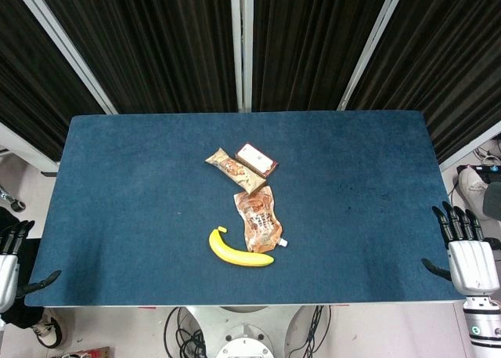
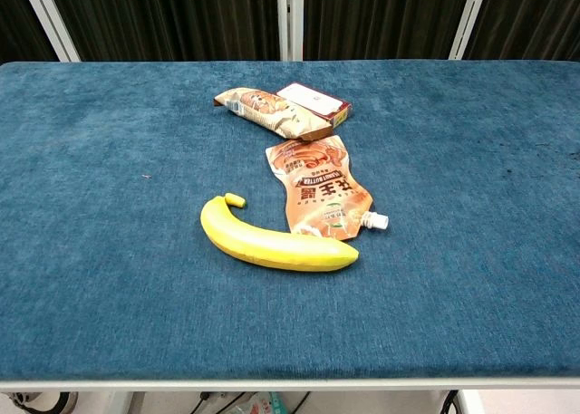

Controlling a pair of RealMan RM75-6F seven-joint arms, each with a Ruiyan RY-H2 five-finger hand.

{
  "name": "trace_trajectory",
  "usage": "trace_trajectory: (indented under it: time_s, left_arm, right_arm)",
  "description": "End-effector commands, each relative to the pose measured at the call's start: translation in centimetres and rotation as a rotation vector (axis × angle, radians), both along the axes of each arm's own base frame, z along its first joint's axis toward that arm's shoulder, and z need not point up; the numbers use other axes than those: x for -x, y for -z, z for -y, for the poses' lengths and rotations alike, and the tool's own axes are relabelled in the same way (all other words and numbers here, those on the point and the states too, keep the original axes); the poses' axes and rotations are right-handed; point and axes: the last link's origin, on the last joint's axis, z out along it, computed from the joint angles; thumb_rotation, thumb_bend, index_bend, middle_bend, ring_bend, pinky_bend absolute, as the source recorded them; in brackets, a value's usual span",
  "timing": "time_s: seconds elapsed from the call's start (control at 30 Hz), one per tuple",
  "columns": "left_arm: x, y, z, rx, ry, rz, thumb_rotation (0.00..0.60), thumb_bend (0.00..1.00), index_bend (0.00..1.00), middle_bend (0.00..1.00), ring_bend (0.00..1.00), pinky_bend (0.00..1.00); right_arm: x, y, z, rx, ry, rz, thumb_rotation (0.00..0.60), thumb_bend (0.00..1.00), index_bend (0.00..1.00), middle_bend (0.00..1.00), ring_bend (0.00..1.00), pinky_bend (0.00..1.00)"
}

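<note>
Right robot hand point(image 1: 470, 252) far from banana point(image 1: 239, 250).

Right hand point(image 1: 472, 258): silver-white metal back plate, black fingers and thumb, grey cylindrical wrist with a small teal ring mark; left hand point(image 1: 9, 262): same silver body, black fingers

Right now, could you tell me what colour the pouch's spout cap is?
White spout cap, clearest in chest view.

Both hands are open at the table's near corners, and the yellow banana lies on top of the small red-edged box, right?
Not quite. The left hand and right hand are open at the near corners, but the yellow banana lies against the orange spouted pouch, apart from the small red-edged box. The chest view shows it.
</note>
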Motion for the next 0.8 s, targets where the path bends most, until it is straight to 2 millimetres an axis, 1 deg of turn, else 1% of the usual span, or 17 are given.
trace_trajectory:
  time_s: [0.03, 0.23, 0.33, 0.43, 0.53, 0.67, 0.8]
  left_arm:
    - [-0.1, 0.0, 0.1, -0.003, 0.002, -0.001, 0.432, 0.09, 0.11, 0.09, 0.11, 0.21]
    - [-0.2, -0.1, 0.4, -0.006, 0.005, -0.002, 0.433, 0.09, 0.11, 0.09, 0.11, 0.21]
    - [-0.2, -0.1, 0.6, -0.005, 0.006, -0.001, 0.434, 0.09, 0.11, 0.09, 0.11, 0.21]
    - [-0.2, -0.3, 0.6, -0.010, 0.006, -0.001, 0.433, 0.09, 0.11, 0.09, 0.11, 0.21]
    - [-0.2, -0.4, 0.6, -0.011, 0.005, -0.001, 0.432, 0.09, 0.11, 0.09, 0.11, 0.21]
    - [-0.1, -0.5, 0.7, -0.013, 0.005, -0.004, 0.431, 0.09, 0.11, 0.09, 0.11, 0.21]
    - [0.0, -0.3, 0.8, -0.012, 0.000, -0.002, 0.432, 0.09, 0.11, 0.09, 0.11, 0.21]
  right_arm:
    - [-0.1, 0.0, -0.1, -0.001, 0.001, -0.005, 0.600, 0.00, 0.00, 0.00, 0.00, 0.00]
    - [-0.2, 0.1, 0.1, -0.009, 0.009, -0.002, 0.600, 0.00, 0.00, 0.00, 0.00, 0.00]
    - [-0.5, 0.2, 0.4, -0.017, 0.001, 0.003, 0.600, 0.00, 0.00, 0.00, 0.00, 0.00]
    - [-1.1, 0.4, 1.1, -0.026, -0.013, 0.008, 0.600, 0.00, 0.00, 0.00, 0.00, 0.00]
    - [-2.2, 0.9, 2.3, -0.053, -0.031, 0.025, 0.600, 0.00, 0.00, 0.00, 0.00, 0.00]
    - [-4.4, 2.3, 4.8, -0.115, -0.110, -0.043, 0.600, 0.00, 0.00, 0.00, 0.00, 0.00]
    - [-6.7, 5.1, 7.0, -0.202, -0.183, -0.048, 0.600, 0.00, 0.00, 0.00, 0.00, 0.00]
